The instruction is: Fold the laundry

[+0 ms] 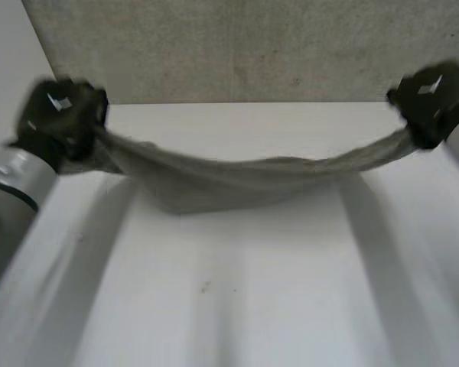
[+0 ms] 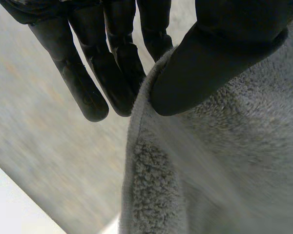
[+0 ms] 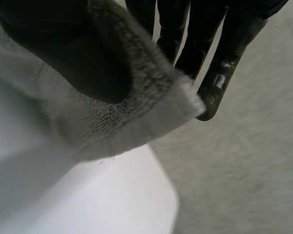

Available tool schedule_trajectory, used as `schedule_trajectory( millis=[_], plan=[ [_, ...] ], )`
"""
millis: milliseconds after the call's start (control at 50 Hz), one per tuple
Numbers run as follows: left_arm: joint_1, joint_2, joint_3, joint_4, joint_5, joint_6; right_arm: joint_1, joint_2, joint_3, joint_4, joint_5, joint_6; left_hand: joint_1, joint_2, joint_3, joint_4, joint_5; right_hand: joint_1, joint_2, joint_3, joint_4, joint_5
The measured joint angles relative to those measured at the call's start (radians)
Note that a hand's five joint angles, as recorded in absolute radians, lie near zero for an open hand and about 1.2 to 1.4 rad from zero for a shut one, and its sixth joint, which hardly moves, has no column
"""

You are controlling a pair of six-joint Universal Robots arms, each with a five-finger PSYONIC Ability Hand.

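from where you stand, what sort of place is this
Likely a robot test bench, not a home laundry room: a plain white table, a grey speckled surface beyond it, and one grey towel held stretched between the left hand and the right hand.

White table (image 1: 237, 306) lay before me, its far edge running straight against a grey speckled surface (image 1: 252, 46) beyond. I noted one small dark speck (image 1: 205, 287) on the tabletop, near its middle. A paler strip (image 1: 4, 53) bordered the grey surface on my left side, past the table.
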Motion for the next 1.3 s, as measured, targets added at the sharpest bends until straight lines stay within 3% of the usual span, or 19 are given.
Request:
schedule_trajectory(
  millis=[40,100,120,200,320,440,600,660,780,820,920,1140,1300],
  plan=[
    [0.002,0.072,0.077,-0.148,0.002,0.039,-0.001,-0.037,-0.095,0.099,-0.001,-0.019,0.0,0.0,0.0,0.0,0.0,0.0,0.0,0.0,0.0,0.0],
    [0.003,0.095,0.122,-0.234,0.003,0.061,-0.003,-0.054,-0.151,0.156,-0.002,-0.025,0.0,0.0,0.0,0.0,0.0,0.0,0.0,0.0,0.0,0.0],
    [0.003,0.109,0.172,-0.331,0.003,0.087,-0.004,-0.062,-0.19,0.195,-0.002,-0.028,0.004,0.0,0.0,0.0,0.004,0.0,0.0,0.0,0.0,0.0],
    [0.002,0.068,0.274,-0.521,0.0,0.164,-0.005,-0.046,-0.249,0.277,-0.003,-0.05,0.004,0.0,0.0,0.001,0.004,0.0,0.0,0.0,0.0,0.0],
    [-0.001,-0.079,0.333,-0.603,-0.009,0.236,0.005,0.072,-0.221,0.323,0.004,-0.144,0.004,0.0,0.0,0.001,0.004,0.0,0.0,0.0,0.0,0.0],
    [-0.012,-0.352,0.417,-0.607,-0.041,0.275,0.043,0.254,-0.218,0.327,0.055,-0.24,0.004,0.0,0.0,0.001,0.004,0.0,0.0,0.0,0.0,0.0],
    [-0.046,-0.557,0.71,-0.545,-0.122,0.254,0.083,0.394,-0.461,0.148,0.165,-0.198,0.004,0.0,0.0,0.001,0.004,0.0,0.0,0.0,0.0,0.0],
    [-0.069,-0.586,0.914,-0.385,-0.19,0.203,0.091,0.409,-0.626,-0.075,0.223,-0.118,0.004,0.0,0.0,0.001,0.004,0.0,0.0,0.0,0.0,0.0],
    [-0.093,-0.52,0.989,-0.107,-0.243,0.11,0.092,0.345,-0.629,-0.357,0.249,-0.047,0.009,0.0,0.0,0.001,0.004,0.0,0.0,0.0,0.0,0.0],
    [-0.098,-0.483,0.971,-0.02,-0.251,0.076,0.092,0.308,-0.583,-0.438,0.247,-0.034,0.013,0.0,0.0,0.001,0.006,0.0,0.0,0.0,0.0,0.0],
    [-0.098,-0.442,0.851,0.029,-0.251,0.043,0.088,0.257,-0.434,-0.497,0.207,-0.025,0.014,0.001,0.0,0.001,0.008,0.0,0.0,0.0,0.0,0.0],
    [-0.085,-0.455,0.369,0.067,-0.209,0.041,0.077,0.288,-0.048,-0.473,0.073,-0.022,0.014,0.001,0.001,0.001,0.008,0.0,0.0,0.0,0.0,0.0],
    [-0.078,-0.448,0.053,0.152,-0.159,0.067,0.063,0.336,0.174,-0.38,0.057,-0.05,0.014,0.001,0.001,0.001,0.008,0.0,0.0,0.0,0.0,0.0]
  ],
)
